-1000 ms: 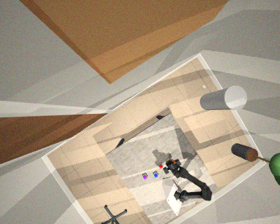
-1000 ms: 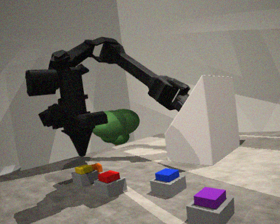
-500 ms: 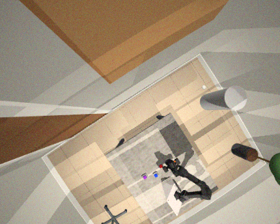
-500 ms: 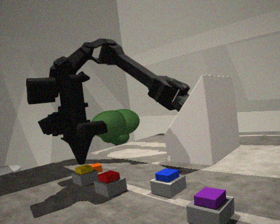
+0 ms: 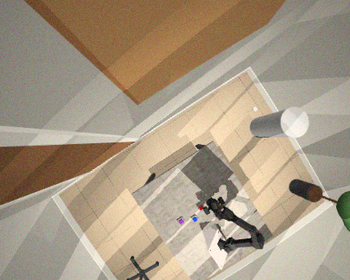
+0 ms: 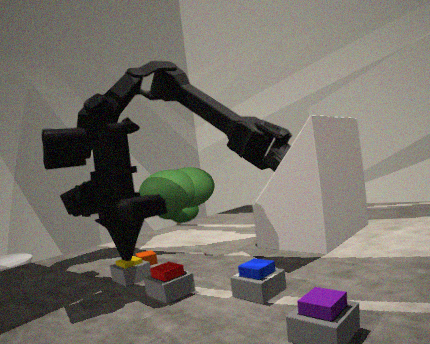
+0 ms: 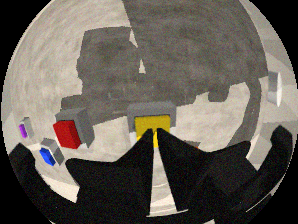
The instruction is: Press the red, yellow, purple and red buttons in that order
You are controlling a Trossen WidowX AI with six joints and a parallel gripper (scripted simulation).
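Note:
Four of the buttons sit on grey bases on the table. The yellow button [image 6: 129, 262] [image 7: 152, 124] is at the left, with the red button [image 6: 167, 270] [image 7: 68, 132] [image 5: 200, 207] just right of it. The blue button [image 6: 256, 268] [image 7: 45, 156] [image 5: 194, 219] and the purple button [image 6: 322, 302] [image 7: 23, 129] [image 5: 180, 220] stand farther right. My gripper [image 6: 127, 253] [image 7: 154, 132] is shut with nothing in it. It points straight down and its tip touches the top of the yellow button. In the top view the arm hides the yellow button.
An orange button [image 6: 147, 257] sits close behind the yellow one. A large white wedge [image 6: 316, 190] stands at the back right, by the arm's base. A green plant [image 6: 178, 192] shows behind the arm.

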